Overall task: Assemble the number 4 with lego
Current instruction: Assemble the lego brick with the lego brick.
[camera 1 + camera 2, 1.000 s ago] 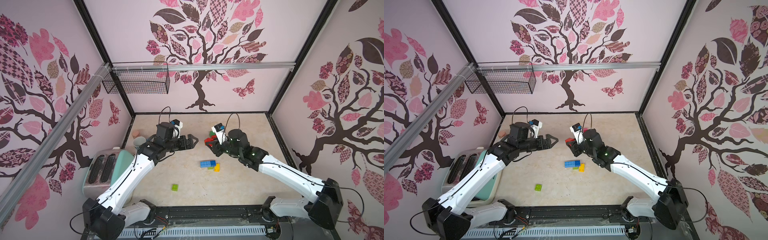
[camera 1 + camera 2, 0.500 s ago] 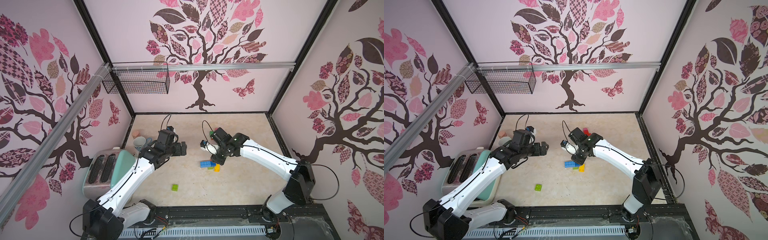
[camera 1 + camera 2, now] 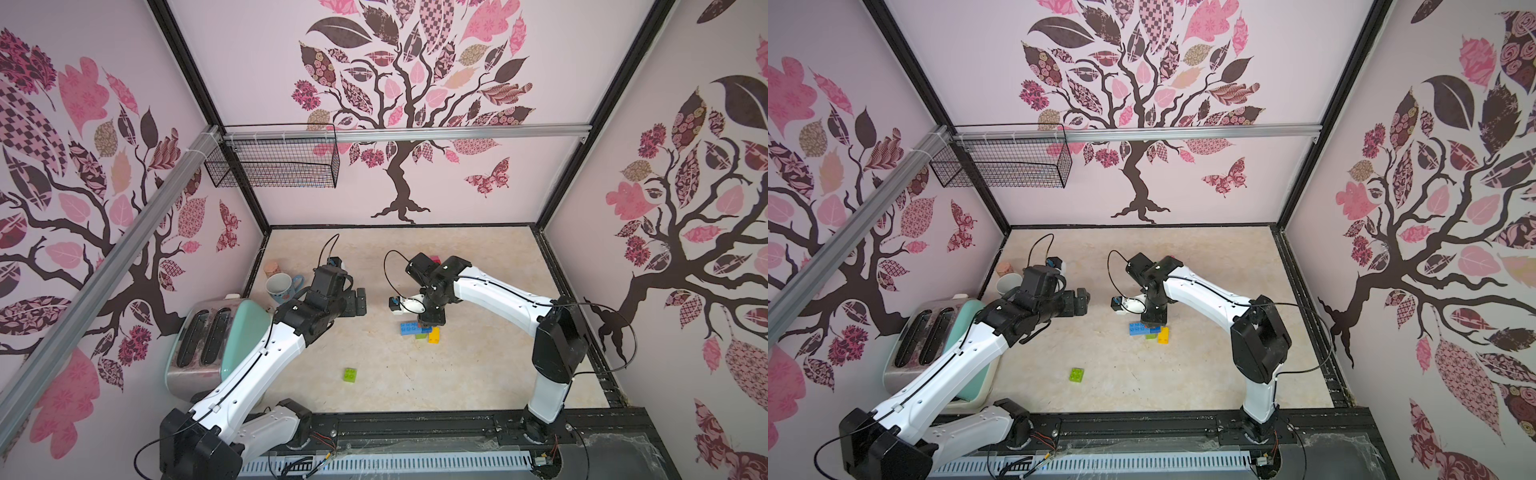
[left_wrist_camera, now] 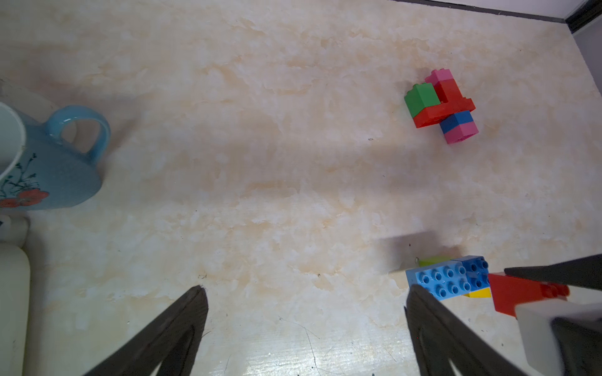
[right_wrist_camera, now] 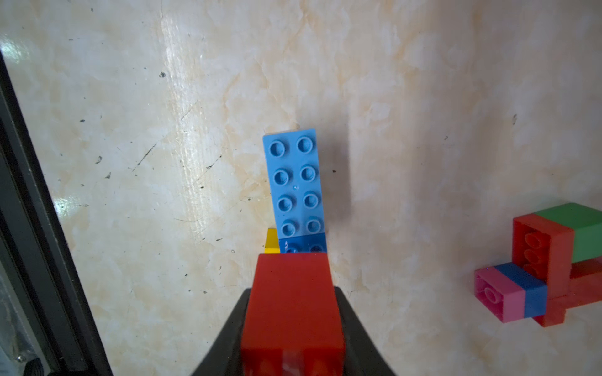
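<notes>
Mid-table (image 3: 374, 257), a placing step is judged in hand. The left gripper (image 4: 306, 289) is held wide open and empty. The right gripper (image 3: 432, 321) is clamped on a red brick (image 5: 291, 293), poised at the blue row's (image 5: 294, 182) end. Next, the studs must be aligned and the brick pressed down squarely.

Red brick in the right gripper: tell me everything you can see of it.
The red brick is glossy plastic, blocky, with a smooth face toward the right wrist camera; studs show at one end in the left wrist view. The right gripper clamps it by two opposite sides, over the end of the blue bricks beside a yellow brick. It does not touch them yet.
</notes>
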Robot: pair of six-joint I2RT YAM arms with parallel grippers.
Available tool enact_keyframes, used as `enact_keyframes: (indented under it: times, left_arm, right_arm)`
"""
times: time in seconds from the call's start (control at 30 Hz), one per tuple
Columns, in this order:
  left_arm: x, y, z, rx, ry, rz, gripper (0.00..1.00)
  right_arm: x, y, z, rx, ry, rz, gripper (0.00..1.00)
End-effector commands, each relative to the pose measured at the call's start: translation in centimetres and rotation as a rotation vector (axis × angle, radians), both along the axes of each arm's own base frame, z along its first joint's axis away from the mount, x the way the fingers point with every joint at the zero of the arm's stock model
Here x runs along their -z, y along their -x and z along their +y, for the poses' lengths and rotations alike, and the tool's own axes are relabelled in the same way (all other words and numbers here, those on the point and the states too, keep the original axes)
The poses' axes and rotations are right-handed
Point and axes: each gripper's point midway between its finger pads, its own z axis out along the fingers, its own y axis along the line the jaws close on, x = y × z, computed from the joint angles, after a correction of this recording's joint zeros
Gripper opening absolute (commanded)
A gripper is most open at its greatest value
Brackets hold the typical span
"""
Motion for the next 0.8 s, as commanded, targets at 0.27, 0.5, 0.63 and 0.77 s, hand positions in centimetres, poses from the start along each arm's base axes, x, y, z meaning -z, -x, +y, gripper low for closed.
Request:
enact_keyframes:
  times: [0.27,0.5,0.63,0.77]
  left_arm:
    - [-1.4,0.5,3.6,-0.120,-0.063,-0.110,0.98]
    - [-1.1,0.4,3.6,-0.119,-0.072,-0.093,0.98]
    - [-1.0,0.5,3.5,-0.115,-0.069,-0.092,0.98]
    - [-0.9,0.5,3.4,-0.111,-0.066,-0.090,0.98]
  right_arm:
    - [1.5,-0.8,0.0,-0.084,0.057,-0.026,0.00]
    - [2.7,-0.6,0.3,-0.092,0.058,0.008,0.00]
    - [3.5,-0.7,0.4,-0.098,0.066,0.009,0.00]
    - [4.4,-0.6,0.2,-0.101,0.082,0.006,0.00]
